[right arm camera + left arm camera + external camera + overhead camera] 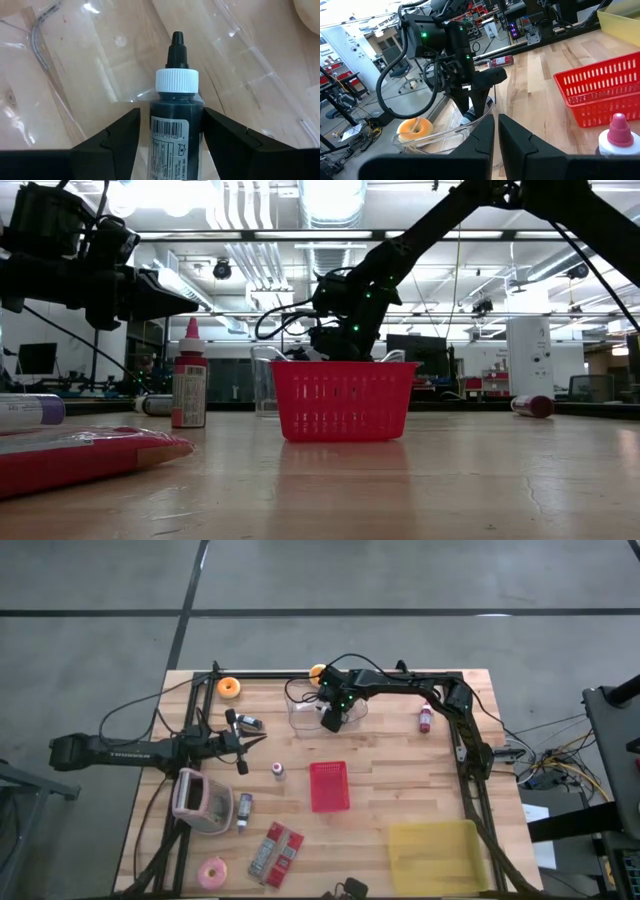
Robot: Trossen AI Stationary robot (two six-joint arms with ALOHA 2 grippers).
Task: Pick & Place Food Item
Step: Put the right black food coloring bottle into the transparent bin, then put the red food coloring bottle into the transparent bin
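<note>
Right gripper (170, 135), jaws part open around the bottle (176, 107) inside the tub (300, 710) at 12 o'clock, has released it on its side.

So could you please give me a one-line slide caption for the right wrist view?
Right hand holds open fingers around a dark white-capped dropper bottle over the clear plastic container.

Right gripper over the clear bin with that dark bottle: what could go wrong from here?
1. The right gripper's fingers are open around the dark bottle's smooth sides; it may slip or twist if they brush it.
2. The clear container has thin walls close around the fingers, so a sideways move could snag and drag it.
3. The left gripper points toward it, fingers nearly together; an advance risks a collision.
</note>
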